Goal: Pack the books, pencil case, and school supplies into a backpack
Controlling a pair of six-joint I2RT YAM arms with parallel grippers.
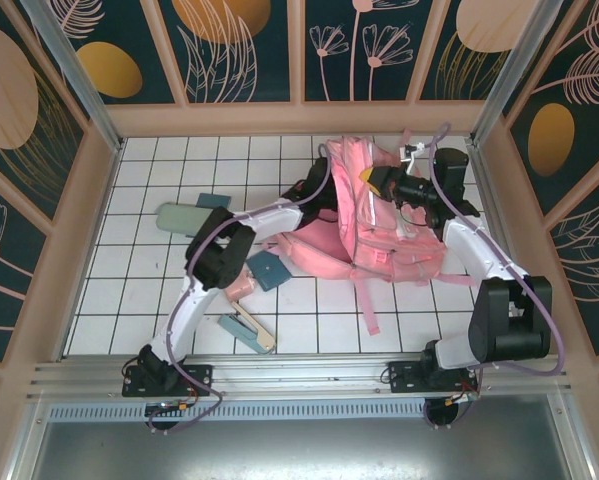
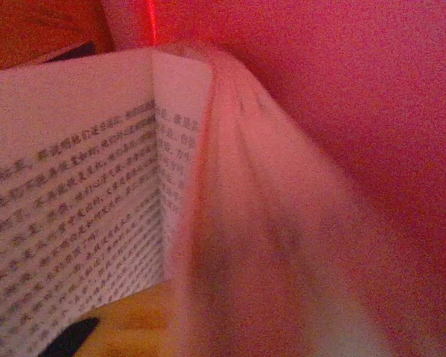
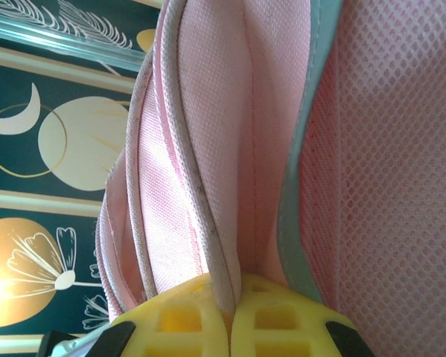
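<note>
A white tiled desk [image 1: 129,300] sits between floral walls. The pink backpack [image 1: 379,215] lies at two o'clock, its edge pinched tight in the right claw [image 3: 230,316]. The left claw [image 1: 317,190] is inside it beside an open book [image 2: 74,223]; I cannot tell how wide it gapes. The pencil case [image 1: 179,218] rests at ten o'clock.
</note>
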